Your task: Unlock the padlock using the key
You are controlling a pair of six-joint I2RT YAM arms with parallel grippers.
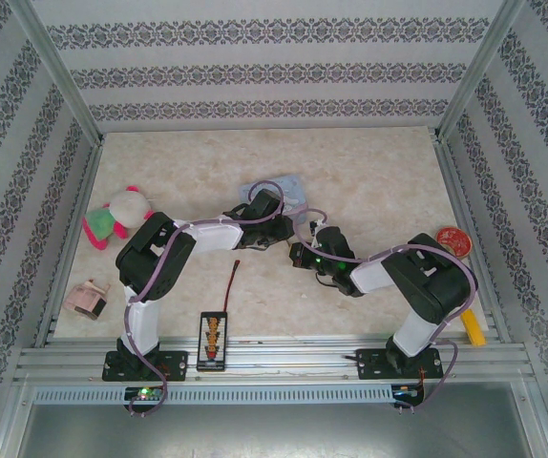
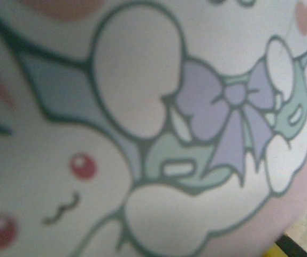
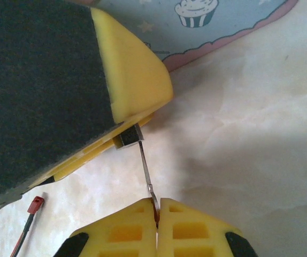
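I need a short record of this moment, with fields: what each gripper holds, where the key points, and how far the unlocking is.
left gripper: shut on the tiny dark-bodied padlock, near the pale blue printed tin
right gripper: shut on the thin silvery key
key direction: its tip reaches the padlock
unlocking: inserted or not, cannot tell; shackle hidden
surface below: pale marbled table

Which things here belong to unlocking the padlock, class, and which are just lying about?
For the job: padlock, key, right claw gripping the key.
Lying about: plush toy, blue tin, red disc, connector board.
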